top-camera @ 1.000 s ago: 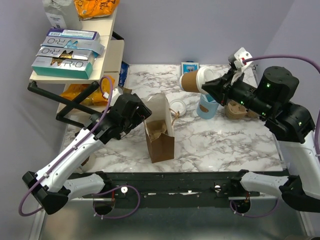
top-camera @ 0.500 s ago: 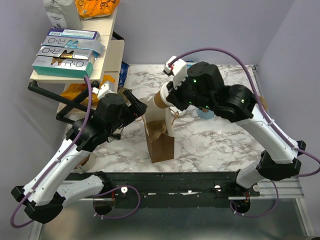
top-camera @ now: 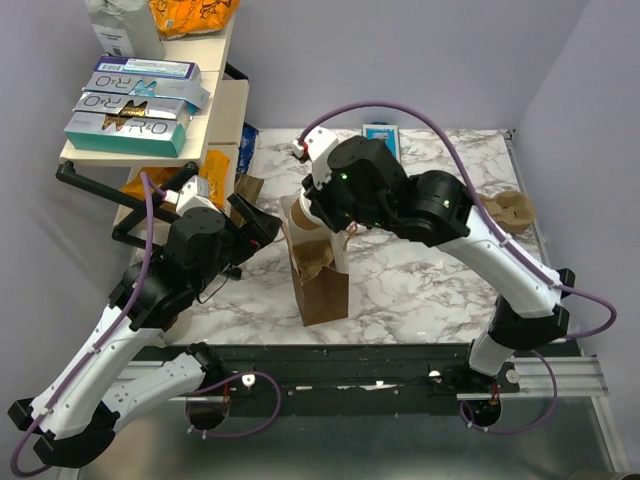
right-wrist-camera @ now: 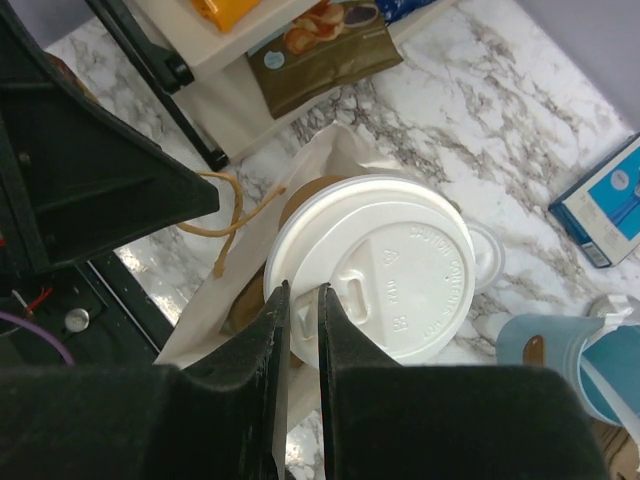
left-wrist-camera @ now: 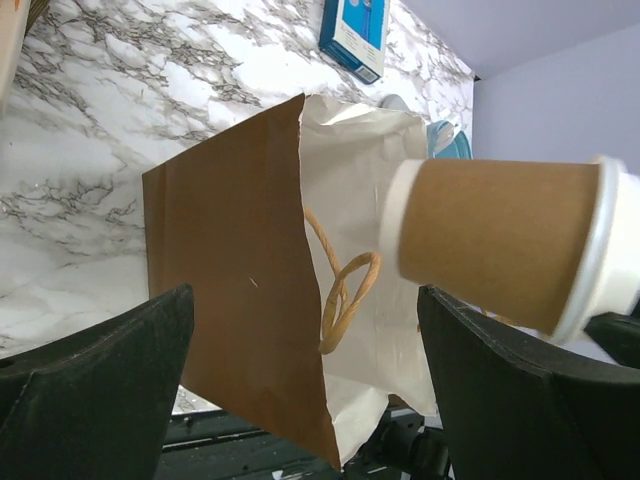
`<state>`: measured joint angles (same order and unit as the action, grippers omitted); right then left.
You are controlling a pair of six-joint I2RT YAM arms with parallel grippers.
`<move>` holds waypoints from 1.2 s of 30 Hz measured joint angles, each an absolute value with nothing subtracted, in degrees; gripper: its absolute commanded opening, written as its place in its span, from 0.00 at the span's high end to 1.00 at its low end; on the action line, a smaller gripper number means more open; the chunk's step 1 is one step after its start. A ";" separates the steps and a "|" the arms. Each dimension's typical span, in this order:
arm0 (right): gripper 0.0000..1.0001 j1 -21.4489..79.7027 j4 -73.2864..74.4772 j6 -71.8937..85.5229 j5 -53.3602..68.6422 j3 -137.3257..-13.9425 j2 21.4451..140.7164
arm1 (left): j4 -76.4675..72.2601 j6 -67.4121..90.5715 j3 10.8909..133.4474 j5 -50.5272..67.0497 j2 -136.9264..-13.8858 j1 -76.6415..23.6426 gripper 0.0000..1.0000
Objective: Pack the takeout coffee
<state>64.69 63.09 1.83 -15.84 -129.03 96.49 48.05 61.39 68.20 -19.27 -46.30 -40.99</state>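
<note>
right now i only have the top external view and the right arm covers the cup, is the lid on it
observer: yes, the right wrist view shows the white lid seated on the paper cup.
operator: where are the fingers holding it
observer: the right fingers are closed on the lid's rim, not around the cup's wall.
operator: anything in the way at the bag
observer: the left wrist view shows the bag's twine handle looping close beside the cup's base; I can't tell whether they touch.
</note>
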 measured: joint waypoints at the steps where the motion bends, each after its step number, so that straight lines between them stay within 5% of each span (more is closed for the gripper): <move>1: 0.99 64.95 63.61 2.79 -16.12 -128.99 97.19 | 47.92 61.28 67.92 -19.27 -46.04 -40.99 0.01; 10: 0.99 65.30 64.53 5.54 -17.56 -122.21 98.94 | 45.89 60.60 64.60 -18.59 -45.04 -40.99 0.02; 13: 0.99 65.28 64.14 5.34 -17.56 -121.93 100.05 | 44.18 60.60 62.96 -18.37 -45.06 -40.99 0.10; 26: 0.99 63.44 59.55 6.72 -15.81 -116.18 102.43 | 36.62 60.64 60.55 -18.46 -49.10 -40.99 0.99; 36: 0.99 60.18 54.26 5.85 -12.40 -109.21 101.73 | 35.33 61.80 57.58 -16.86 -46.68 -40.99 1.00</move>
